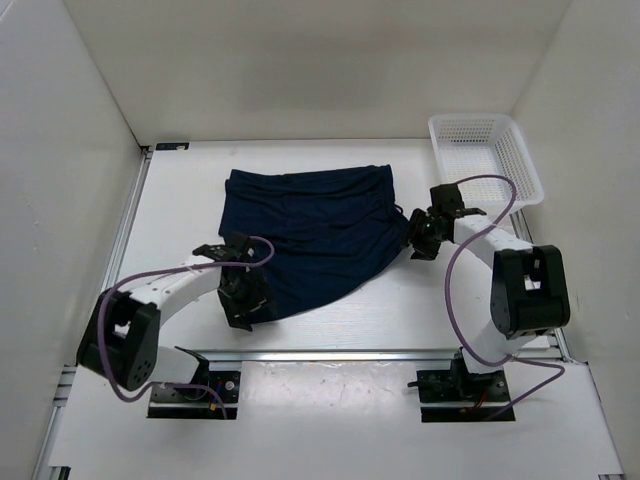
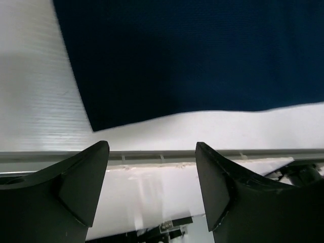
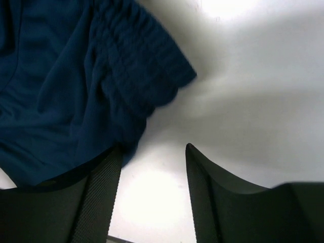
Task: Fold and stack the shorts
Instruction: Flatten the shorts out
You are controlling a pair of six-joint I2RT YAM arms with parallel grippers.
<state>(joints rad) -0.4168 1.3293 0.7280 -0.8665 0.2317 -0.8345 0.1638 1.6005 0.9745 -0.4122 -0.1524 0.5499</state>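
Observation:
The dark navy shorts (image 1: 310,235) lie spread flat on the white table, waistband to the right. My left gripper (image 1: 243,305) is open and empty at the near left hem corner. In the left wrist view the hem corner of the shorts (image 2: 167,55) lies just beyond the gripper (image 2: 152,167), and nothing is between the jaws. My right gripper (image 1: 415,245) is open at the shorts' right edge. In the right wrist view the gathered waistband (image 3: 136,66) lies ahead of the gripper (image 3: 152,172). Its left finger (image 3: 98,197) touches the fabric edge, and bare table shows between the jaws.
A white plastic basket (image 1: 485,155) stands at the back right corner. White walls enclose the table on three sides. The table's front rail (image 2: 162,156) runs just near the left gripper. Purple cables loop off both arms.

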